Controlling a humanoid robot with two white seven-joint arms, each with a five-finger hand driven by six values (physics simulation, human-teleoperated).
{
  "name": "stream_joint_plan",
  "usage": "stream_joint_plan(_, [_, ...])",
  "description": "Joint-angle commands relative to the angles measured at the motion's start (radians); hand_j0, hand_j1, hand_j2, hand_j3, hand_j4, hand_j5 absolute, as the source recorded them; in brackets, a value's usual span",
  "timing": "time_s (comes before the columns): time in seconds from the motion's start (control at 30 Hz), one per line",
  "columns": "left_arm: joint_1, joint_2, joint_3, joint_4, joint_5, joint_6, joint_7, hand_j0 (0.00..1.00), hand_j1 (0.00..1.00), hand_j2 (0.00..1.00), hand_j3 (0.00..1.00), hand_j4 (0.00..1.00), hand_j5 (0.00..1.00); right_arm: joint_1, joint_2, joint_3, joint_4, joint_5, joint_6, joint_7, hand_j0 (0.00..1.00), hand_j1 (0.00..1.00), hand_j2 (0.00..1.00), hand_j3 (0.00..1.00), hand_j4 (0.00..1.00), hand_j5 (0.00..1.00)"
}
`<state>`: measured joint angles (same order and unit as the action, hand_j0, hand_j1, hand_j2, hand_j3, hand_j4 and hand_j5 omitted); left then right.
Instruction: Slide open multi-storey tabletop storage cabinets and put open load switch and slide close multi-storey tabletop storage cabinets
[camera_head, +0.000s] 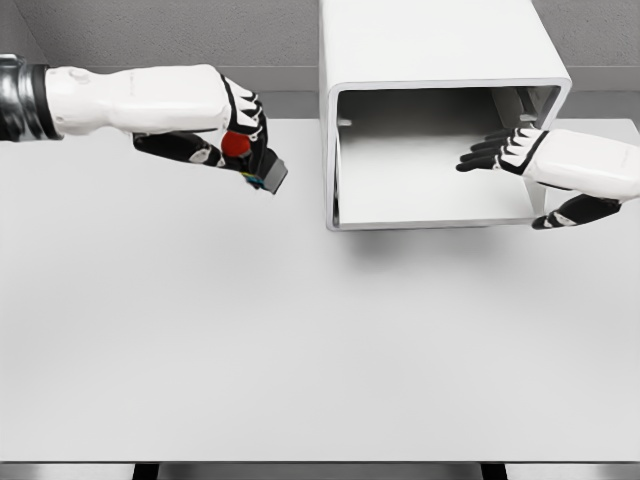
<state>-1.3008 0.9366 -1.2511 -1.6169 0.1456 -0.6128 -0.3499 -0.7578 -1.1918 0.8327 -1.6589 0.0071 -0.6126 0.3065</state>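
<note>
Head view: the drawer is out and empty, so placing is the step in hand. The left hand, fingers clamped on the switch, hangs above the bench, left of the cabinet; next it must carry rightwards over the drawer. The right hand has fingers extended at the drawer's right wall, thumb outside.

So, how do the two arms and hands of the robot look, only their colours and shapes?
Both arms have smooth, rounded white shells. The left arm shows a dark metallic ring section near the picture edge. The left hand and the right hand each have white plates on the back and black fingers, with black segments between the white knuckle plates. No cables are visible.
</note>
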Motion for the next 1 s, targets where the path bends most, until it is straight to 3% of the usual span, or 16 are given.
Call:
stream_joint_plan(0.0, [-0.002,-0.002,0.001,0.002,0.011,0.002,0.002,0.38,0.38,0.38,0.38,0.38,0.38,0.0,-0.006,-0.001,-0.002,-0.007,0.002,-0.001,1.0,1.0,1.0,1.0,1.0,1.0])
stream_joint_plan(0.63, [-0.04,-0.191,-0.013,0.112,-0.004,0.002,-0.009,0.38,0.38,0.38,0.38,0.38,0.38,0.002,0.008,0.013,-0.024,-0.015,0.002,-0.003,1.0,1.0,1.0,1.0,1.0,1.0])
stream_joint_plan(0.97, [-0.048,-0.205,-0.018,0.117,-0.004,0.002,-0.011,0.38,0.38,0.38,0.38,0.38,0.38,0.002,0.008,0.016,-0.024,-0.015,0.002,-0.001,1.0,1.0,1.0,1.0,1.0,1.0])
